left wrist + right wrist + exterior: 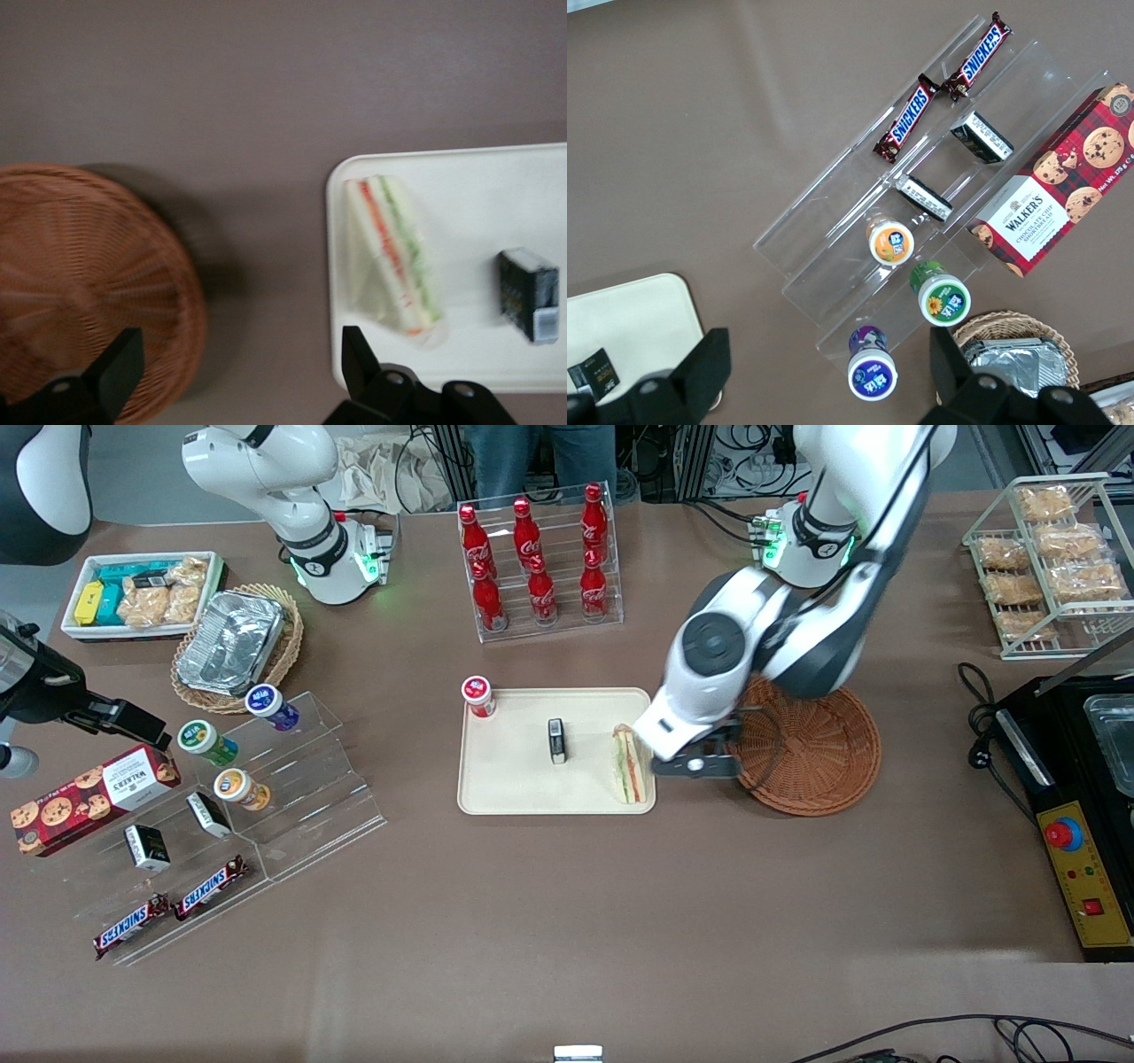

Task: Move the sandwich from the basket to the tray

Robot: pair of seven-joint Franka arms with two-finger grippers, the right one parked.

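The sandwich (pixel 627 766) (pixel 394 257), a wedge with red, green and white layers, lies on the cream tray (pixel 514 788) (pixel 478 177), at the tray's edge nearest the basket. Beside the tray, the reddish-brown wicker basket (pixel 815 753) (pixel 80 266) has nothing in it. My gripper (pixel 700 762) (pixel 239 354) hovers open over the bare strip of table between tray and basket. It holds nothing; one fingertip hangs over the basket's rim, the other over the tray's edge.
A small dark box (pixel 556 740) (pixel 529 294) lies mid-tray and a red-capped cup (pixel 478 695) stands at its corner. A cola bottle rack (pixel 540 558) stands farther from the camera. A black machine (pixel 1081 779) sits at the working arm's end.
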